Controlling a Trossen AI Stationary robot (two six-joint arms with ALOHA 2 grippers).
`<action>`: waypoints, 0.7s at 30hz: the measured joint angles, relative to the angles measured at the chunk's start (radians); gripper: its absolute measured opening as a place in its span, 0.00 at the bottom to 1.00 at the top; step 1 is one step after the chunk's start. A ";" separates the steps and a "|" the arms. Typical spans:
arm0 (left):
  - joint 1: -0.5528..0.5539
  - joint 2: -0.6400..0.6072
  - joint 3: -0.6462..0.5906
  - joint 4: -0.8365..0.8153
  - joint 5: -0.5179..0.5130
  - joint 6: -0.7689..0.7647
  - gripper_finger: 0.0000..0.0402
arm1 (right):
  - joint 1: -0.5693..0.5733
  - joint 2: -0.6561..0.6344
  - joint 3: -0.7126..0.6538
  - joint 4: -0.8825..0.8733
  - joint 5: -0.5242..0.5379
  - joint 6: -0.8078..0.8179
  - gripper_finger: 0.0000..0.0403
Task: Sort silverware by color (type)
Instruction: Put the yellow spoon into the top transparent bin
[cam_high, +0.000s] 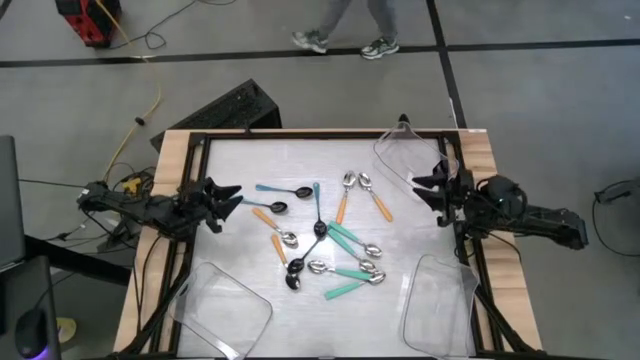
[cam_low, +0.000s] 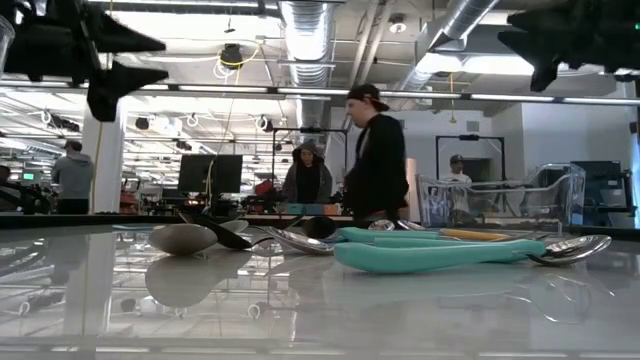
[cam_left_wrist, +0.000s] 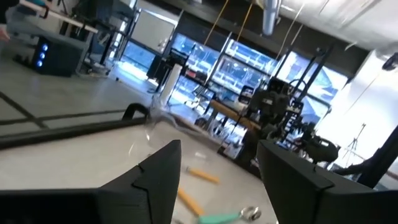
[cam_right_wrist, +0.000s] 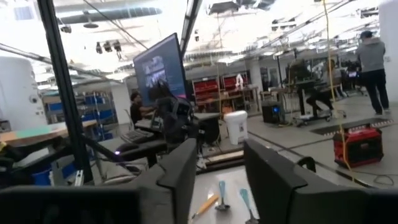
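Counter (cam_high: 240, 165): pale top inside a dark frame, wood strips along both sides. Bare surface runs all round the central pile, widest toward 3 o'clock and along the 6 o'clock edge.

Spoons (cam_high: 320, 240): loose cluster at centre, none sorted. Blue-handled ones (cam_high: 280, 189) lie toward 10 o'clock; orange-handled ones (cam_high: 378, 203) toward 1 o'clock and at left of centre; teal-handled ones (cam_high: 345, 288) toward 5 o'clock, several crossing or touching.

Clear trays: one at the 1 o'clock corner (cam_high: 408, 155), one at 5 o'clock (cam_high: 438, 305), one at 7 o'clock (cam_high: 220, 308), all holding nothing.

Left gripper (cam_high: 232, 198): at the 9 o'clock edge, raised above the counter, fingers apart, holding nothing.

Right gripper (cam_high: 428, 193): at the 3 o'clock edge beside the corner tray, raised, fingers apart, holding nothing.

Beyond: people (cam_low: 375, 155) stand in the room behind.
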 joint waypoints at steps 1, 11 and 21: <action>0.000 0.000 0.017 -0.003 0.001 0.008 0.51 | 0.000 0.019 0.025 -0.004 0.000 0.000 0.47; 0.000 0.017 0.132 -0.010 0.007 0.070 0.64 | 0.002 0.285 0.326 -0.144 0.050 -0.121 0.56; 0.000 0.159 0.269 -0.164 0.028 0.038 0.66 | 0.003 0.640 0.623 -0.483 0.116 -0.161 0.54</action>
